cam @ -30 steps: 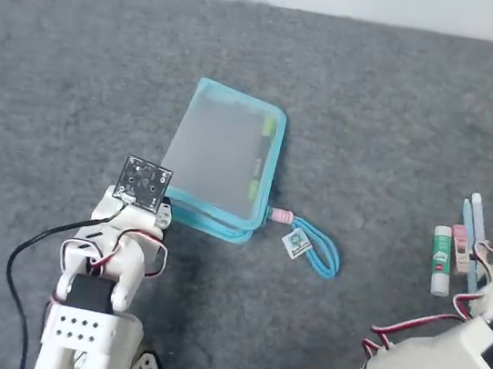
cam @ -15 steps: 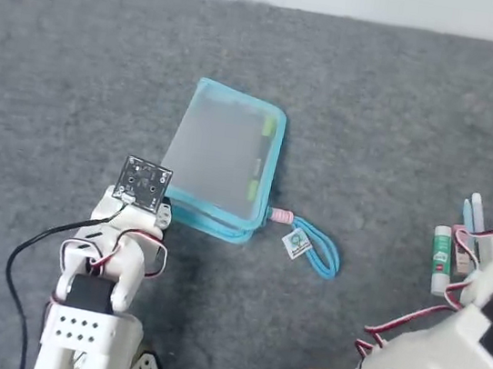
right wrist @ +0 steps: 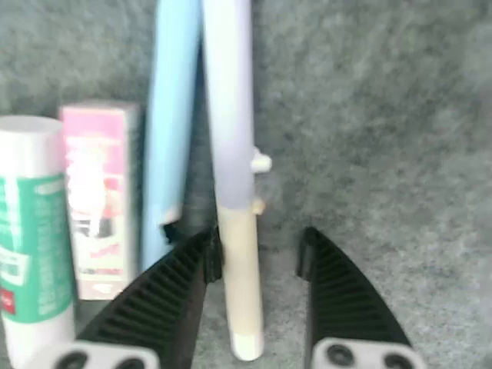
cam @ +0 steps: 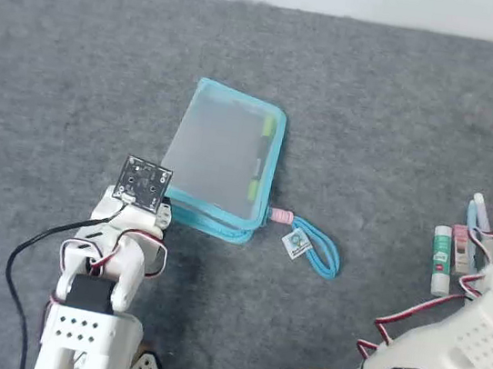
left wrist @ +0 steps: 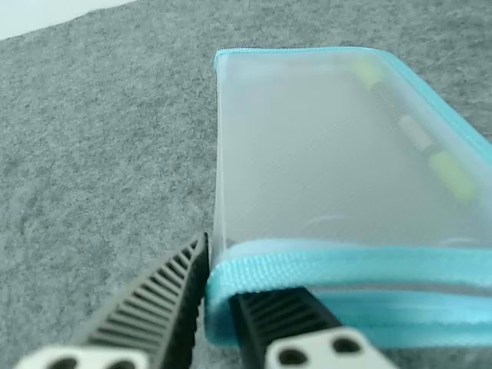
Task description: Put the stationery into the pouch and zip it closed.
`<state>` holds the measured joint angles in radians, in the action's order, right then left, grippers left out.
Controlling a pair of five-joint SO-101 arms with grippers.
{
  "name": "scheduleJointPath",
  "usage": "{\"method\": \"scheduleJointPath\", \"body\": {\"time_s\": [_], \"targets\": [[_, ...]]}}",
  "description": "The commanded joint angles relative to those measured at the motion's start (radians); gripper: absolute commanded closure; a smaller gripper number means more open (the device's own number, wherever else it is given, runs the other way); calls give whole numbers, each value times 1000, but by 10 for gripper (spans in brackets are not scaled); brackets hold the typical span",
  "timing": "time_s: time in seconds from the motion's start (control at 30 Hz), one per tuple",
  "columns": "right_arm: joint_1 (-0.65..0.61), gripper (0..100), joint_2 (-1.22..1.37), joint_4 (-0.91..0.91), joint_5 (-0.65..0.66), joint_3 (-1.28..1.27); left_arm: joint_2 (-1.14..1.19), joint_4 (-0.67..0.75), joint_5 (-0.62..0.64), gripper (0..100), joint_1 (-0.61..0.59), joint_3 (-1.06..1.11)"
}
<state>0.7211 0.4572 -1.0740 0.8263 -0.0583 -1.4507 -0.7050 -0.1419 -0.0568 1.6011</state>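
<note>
1 pouch (cam: 218, 158), pinched in my left claw (left wrist: 217, 269); at 3 o'clock: 1 glue stick (right wrist: 31, 231), 1 eraser (right wrist: 100, 192), 2 pens (right wrist: 175, 115), my right claw (right wrist: 260, 237) open astride one

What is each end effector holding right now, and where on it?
Left end effector pinches the pouch at its teal zipper-edge corner. Right end effector holds nothing; it is open astride the pale pen.

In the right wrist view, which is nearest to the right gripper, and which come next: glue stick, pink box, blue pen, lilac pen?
1. Lilac-and-cream pen, within the open right gripper.
2. Light blue pen, lying beside that pen.
3. Pink box, next outward.
4. Green-and-white glue stick, outermost.
</note>
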Motion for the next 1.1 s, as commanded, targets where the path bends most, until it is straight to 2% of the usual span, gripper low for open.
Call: {"method": "scheduleJointPath", "body": {"time_s": [0.0,0.27,0.37,0.53,0.63,0.77,0.87,1.07], "targets": [[70,980,15,-36,21,-12,-15,38,3,987,3,-13],[110,993,10,-48,25,-12,-15,38,3,987,3,-13],[99,992,-33,-147,25,5,-15,38,5,987,3,-13],[31,992,-255,-298,17,-18,-12,58,6,987,5,-12],[-33,992,-441,-338,15,-123,-15,81,31,987,5,1],[-165,992,-734,-341,14,-364,-15,78,61,987,3,-2],[-298,992,-978,-344,-54,-548,-15,77,71,987,3,-2],[-697,992,-1343,-536,-198,-697,-15,77,127,987,3,-16]]}}
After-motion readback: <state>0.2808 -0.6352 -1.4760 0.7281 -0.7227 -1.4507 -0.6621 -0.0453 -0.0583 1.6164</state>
